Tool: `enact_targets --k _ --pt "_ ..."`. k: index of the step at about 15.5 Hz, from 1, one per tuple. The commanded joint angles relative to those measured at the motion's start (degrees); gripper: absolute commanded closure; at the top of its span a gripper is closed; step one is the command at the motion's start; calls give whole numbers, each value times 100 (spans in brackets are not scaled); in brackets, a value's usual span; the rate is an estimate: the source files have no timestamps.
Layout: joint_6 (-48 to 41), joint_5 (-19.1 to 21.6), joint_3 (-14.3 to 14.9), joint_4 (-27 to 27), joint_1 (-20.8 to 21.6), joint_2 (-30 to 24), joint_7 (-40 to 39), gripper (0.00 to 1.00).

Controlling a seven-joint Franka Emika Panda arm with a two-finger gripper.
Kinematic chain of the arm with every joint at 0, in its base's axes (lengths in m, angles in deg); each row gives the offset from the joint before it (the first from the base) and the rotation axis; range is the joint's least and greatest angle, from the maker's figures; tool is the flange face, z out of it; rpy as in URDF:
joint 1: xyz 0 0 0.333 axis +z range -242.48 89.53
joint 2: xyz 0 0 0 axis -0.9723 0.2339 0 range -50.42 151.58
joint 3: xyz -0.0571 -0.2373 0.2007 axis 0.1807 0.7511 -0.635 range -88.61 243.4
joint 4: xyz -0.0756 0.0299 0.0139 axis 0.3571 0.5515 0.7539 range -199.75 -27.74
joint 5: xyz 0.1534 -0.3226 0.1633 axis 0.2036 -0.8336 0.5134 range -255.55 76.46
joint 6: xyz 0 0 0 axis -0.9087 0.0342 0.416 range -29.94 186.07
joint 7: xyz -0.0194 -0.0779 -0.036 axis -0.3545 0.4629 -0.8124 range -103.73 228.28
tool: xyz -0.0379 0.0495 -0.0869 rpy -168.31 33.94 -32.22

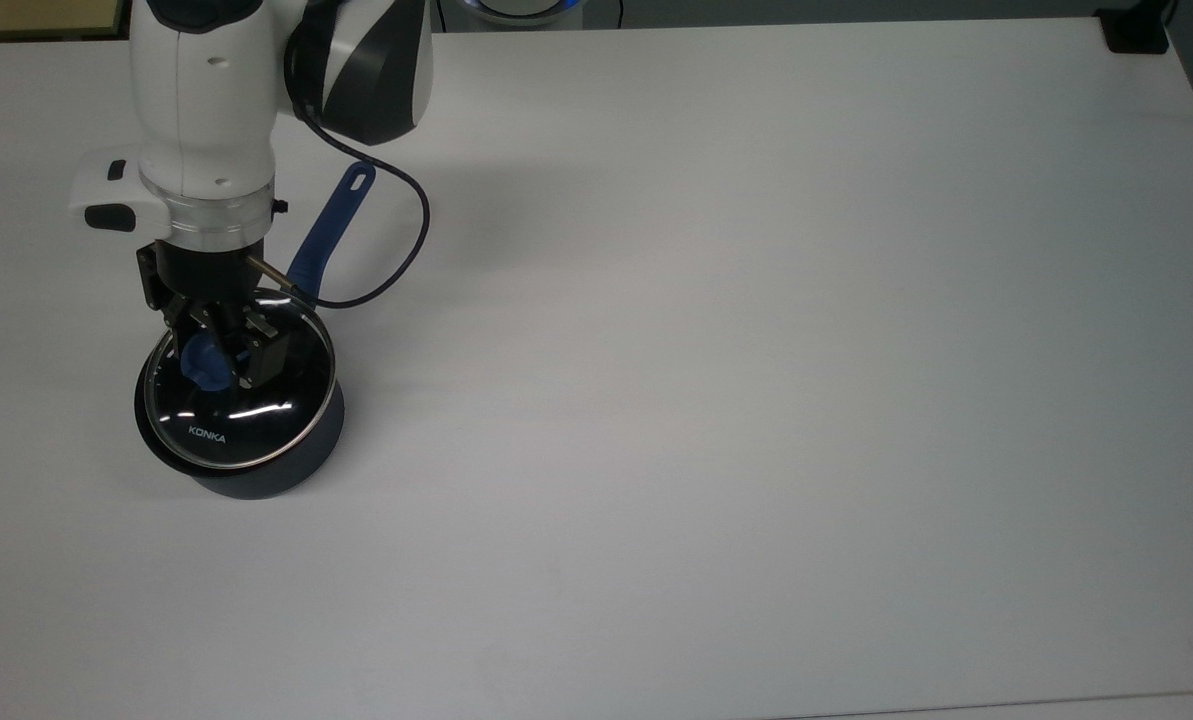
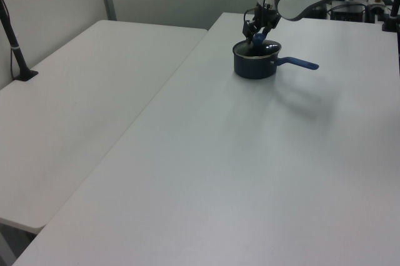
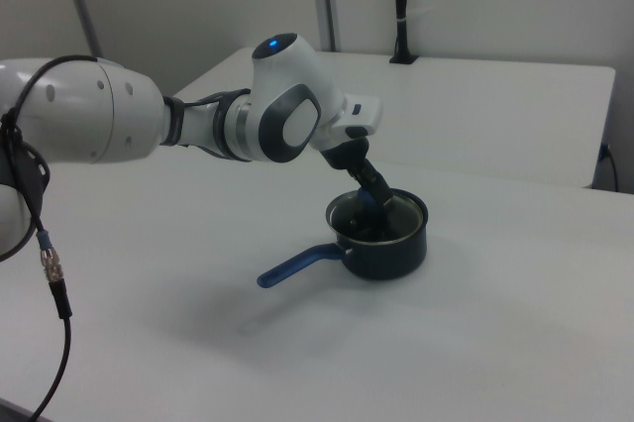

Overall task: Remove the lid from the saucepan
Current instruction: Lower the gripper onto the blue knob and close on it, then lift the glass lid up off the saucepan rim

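The saucepan (image 1: 296, 465) stands on the white table at the top view's left, its long blue handle (image 1: 331, 225) pointing up and to the right. The glass lid (image 1: 256, 420) with white lettering lies flat on the pan. My gripper (image 1: 228, 345) hangs open just over the lid, its dark fingers on either side of the blue knob (image 1: 201, 368). In the left view the gripper (image 2: 256, 31) sits right on top of the saucepan (image 2: 253, 67). In the right view the gripper (image 3: 372, 201) reaches down into the top of the saucepan (image 3: 391, 254).
A black cable (image 1: 401, 260) loops from my wrist across the handle. The bare white table (image 1: 756, 350) spreads far to the top view's right. A black block (image 1: 1136, 30) sits at its far right corner. A second table (image 2: 81, 91) with a black pole (image 2: 15, 47) adjoins in the left view.
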Motion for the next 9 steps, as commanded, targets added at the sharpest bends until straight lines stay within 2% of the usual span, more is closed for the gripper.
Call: enact_targets --k 1,2,6,9 --pt "14 -164 35 42 38 -1 79 44" --pt "14 -156 35 42 38 -27 35 47" --pt "-100 -103 26 7 38 -395 -45 48" --pt "-705 -76 -44 -10 55 -834 -106 48"
